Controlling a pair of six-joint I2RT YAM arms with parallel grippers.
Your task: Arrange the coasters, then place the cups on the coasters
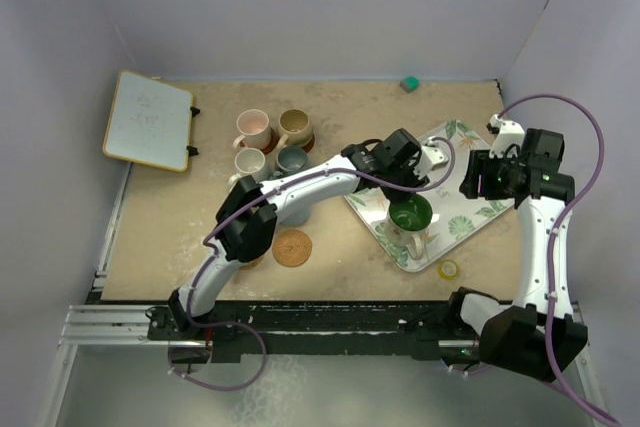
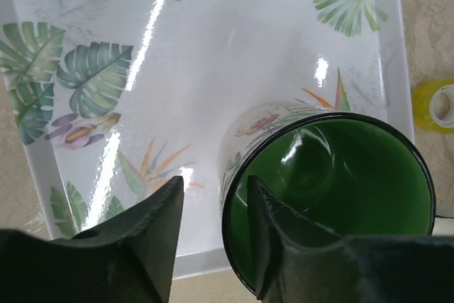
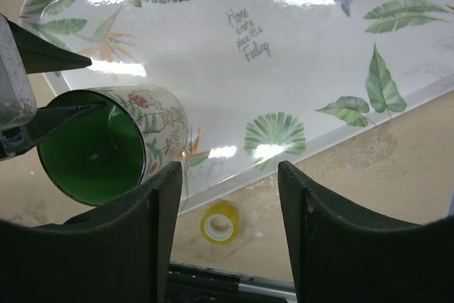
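- Over on the left, the pink mug (image 1: 252, 127), tan mug (image 1: 294, 124), grey mug (image 1: 248, 161) and slate mug (image 1: 292, 158) cluster on the surface (image 1: 180, 227), with a bare coaster (image 1: 293, 247) nearer.
- Left fingers (image 2: 149, 239) are parted and straddle the rim of the green mug (image 2: 340, 175) on the tray (image 2: 234, 54). One is inside, one outside, and a gap shows, so they are not clamped.
- Right fingers (image 3: 128, 239) are spread wide above the tray's edge, gripping nothing.

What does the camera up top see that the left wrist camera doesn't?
Only the top view: a pink mug and three more beside it, a bare coaster, a whiteboard. Only the left wrist view: the writing on the tray, and one finger of the left tool inside the green mug. Both: that mug, the tray, the yellow tape roll.
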